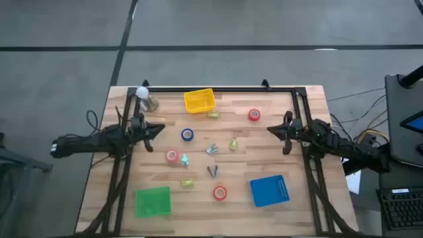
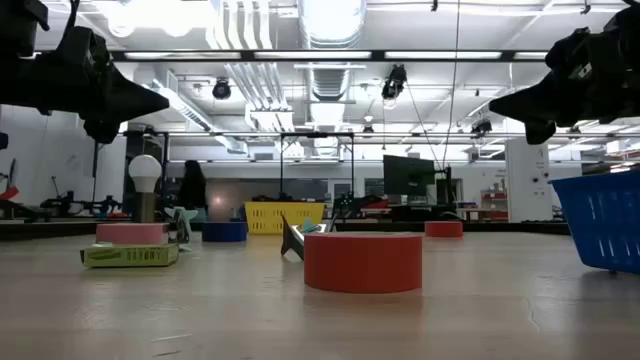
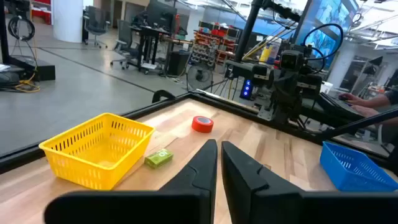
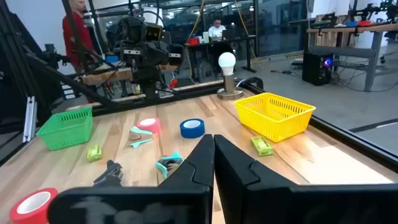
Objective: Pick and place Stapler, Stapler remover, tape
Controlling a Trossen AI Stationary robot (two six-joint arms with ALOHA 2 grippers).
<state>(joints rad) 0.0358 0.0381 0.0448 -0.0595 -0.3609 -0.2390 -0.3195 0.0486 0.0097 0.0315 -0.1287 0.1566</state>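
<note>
Left pincer point(image 1: 160, 129): fingers together, holding nothing, raised at the desk's point(image 1: 291, 158) left edge.
Right pincer point(image 1: 271, 131): fingers together, holding nothing, raised at the right edge.
Tape: red rolls point(image 1: 254, 115), point(image 1: 219, 192), a pink roll point(image 1: 172, 156) and a blue roll point(image 1: 188, 135) lie loose on the wood, well apart.
Staplers: small yellow-green ones point(image 1: 186, 182) and dark removers point(image 1: 212, 171) scattered mid-desk.
Baskets: yellow point(image 1: 199, 100), green point(image 1: 153, 201), blue point(image 1: 269, 191), apparently all empty.
Progress: judged not begun; everything remains to sort.

bright overhead strip lights, ceiling glare
</note>
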